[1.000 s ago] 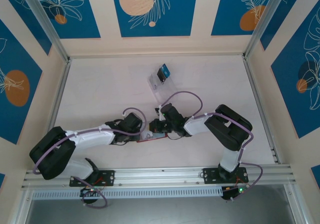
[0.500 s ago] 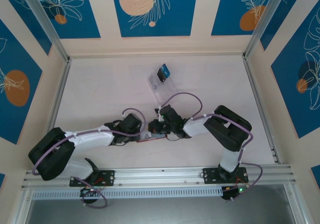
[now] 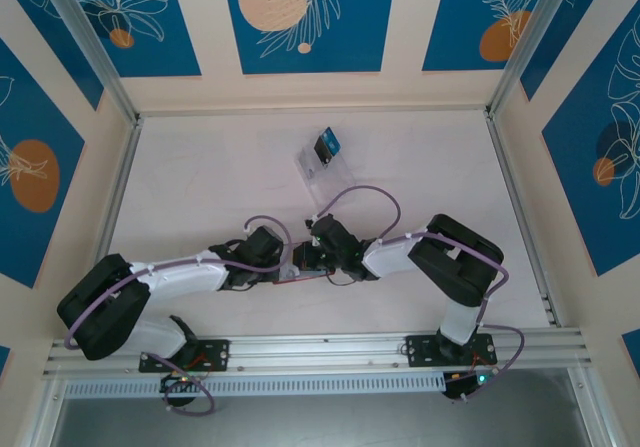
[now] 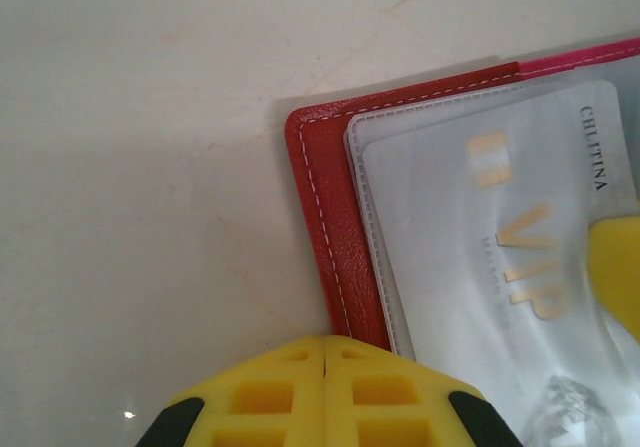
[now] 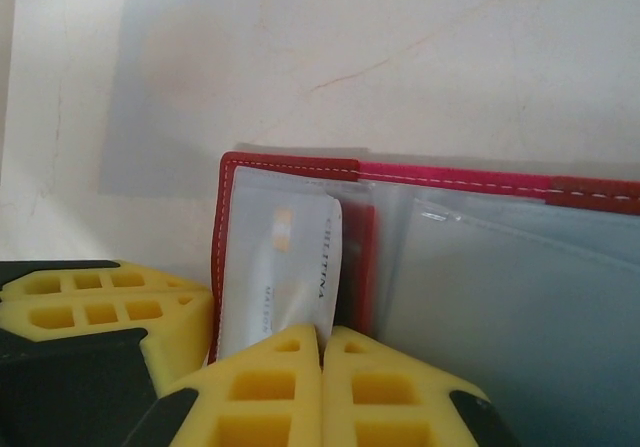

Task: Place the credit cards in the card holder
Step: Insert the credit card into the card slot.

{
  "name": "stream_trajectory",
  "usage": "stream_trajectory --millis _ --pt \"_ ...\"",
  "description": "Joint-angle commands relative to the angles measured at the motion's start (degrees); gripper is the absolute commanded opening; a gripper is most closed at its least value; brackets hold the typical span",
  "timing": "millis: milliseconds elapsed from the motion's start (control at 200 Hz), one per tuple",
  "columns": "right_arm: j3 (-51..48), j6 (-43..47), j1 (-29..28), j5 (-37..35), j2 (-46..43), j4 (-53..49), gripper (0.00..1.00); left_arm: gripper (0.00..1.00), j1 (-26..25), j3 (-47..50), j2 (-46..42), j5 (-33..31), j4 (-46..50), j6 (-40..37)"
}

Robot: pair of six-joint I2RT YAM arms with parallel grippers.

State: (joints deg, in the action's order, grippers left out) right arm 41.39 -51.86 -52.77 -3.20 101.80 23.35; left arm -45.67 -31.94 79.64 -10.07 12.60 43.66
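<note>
The card holder [image 4: 335,207] is a red wallet lying open on the table, with clear sleeves inside [image 5: 500,297]. A silvery credit card [image 4: 480,227] with gold VIP lettering sits in its left sleeve. My right gripper [image 5: 322,342] is shut on the near end of that card [image 5: 280,267]. One of its yellow fingertips [image 4: 618,277] shows over the card in the left wrist view. My left gripper [image 4: 325,352] is shut, with its tips resting at the wallet's red edge. From above, both grippers [image 3: 290,264] [image 3: 308,257] meet over the wallet [image 3: 296,279].
A clear plastic rack [image 3: 325,172] stands behind the grippers, holding a blue and a black card [image 3: 327,146]. The left gripper's fingers [image 5: 100,307] lie close beside the wallet's left edge. Cream walls and metal rails bound the table.
The right arm has crept a little to the left over the wallet, taking the card with it. The left arm has barely moved.
</note>
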Motion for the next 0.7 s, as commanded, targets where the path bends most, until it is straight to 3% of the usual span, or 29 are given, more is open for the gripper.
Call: stream_trajectory --millis 0,470,615,695 --pt "-0.4 2.7 -1.4 0.4 -0.1 -8.6 0.15 0.04 -0.4 2.9 4.8 3.7 -6.5 1.4" --pt "4.9 8.1 -0.1 4.1 -8.1 -21.2 0.35 0.05 -0.4 4.4 5.0 3.8 -7.9 1.9" --pt "5.8 8.4 0.1 3.5 -8.9 -23.3 0.35 0.05 -0.4 4.7 4.6 3.8 -8.0 1.9" --pt "5.9 8.4 0.1 3.3 -8.6 -23.3 0.29 0.05 -0.3 4.9 4.4 3.8 -8.0 1.8"
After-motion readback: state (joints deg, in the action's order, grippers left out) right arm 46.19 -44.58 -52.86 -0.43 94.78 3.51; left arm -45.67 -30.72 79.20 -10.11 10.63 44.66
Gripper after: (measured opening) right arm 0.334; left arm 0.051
